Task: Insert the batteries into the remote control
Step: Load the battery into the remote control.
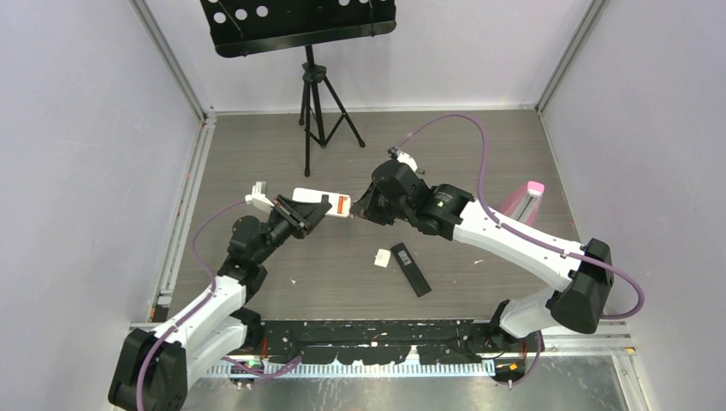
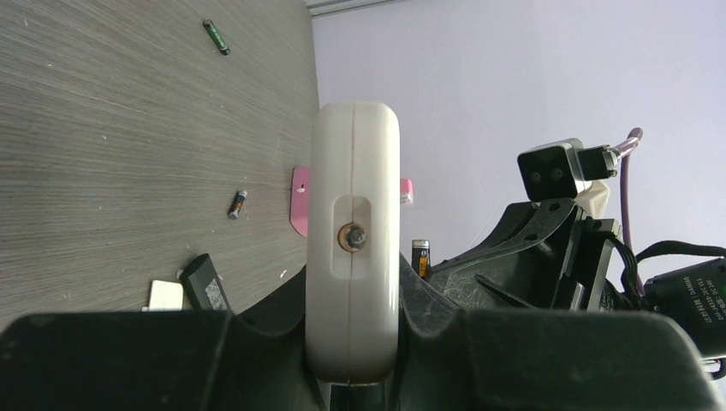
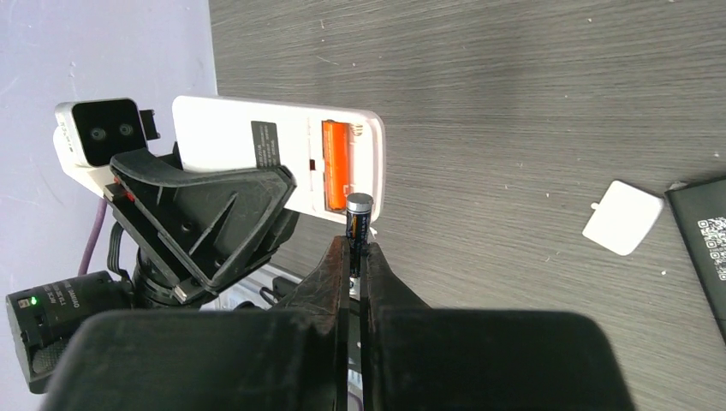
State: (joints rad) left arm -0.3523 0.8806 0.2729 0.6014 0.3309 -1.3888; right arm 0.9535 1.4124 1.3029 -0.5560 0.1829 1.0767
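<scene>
My left gripper [image 2: 354,300] is shut on the white remote control [image 2: 354,240] and holds it edge-on above the table [image 1: 318,199]. Its open battery bay faces my right wrist view, with an orange battery [image 3: 336,163] seated in it. My right gripper [image 3: 356,253] is shut on a dark battery [image 3: 358,224] with a silvery end, whose tip stands just below the bay's empty slot. That held battery also shows beside the remote [image 2: 419,257]. A green battery [image 2: 217,37] and another dark battery [image 2: 237,204] lie loose on the table.
A black remote [image 1: 411,268] and a white battery cover [image 1: 382,259] lie on the table in front of the arms. A pink object [image 1: 524,201] sits at the right. A black music stand on a tripod [image 1: 315,94] stands at the back.
</scene>
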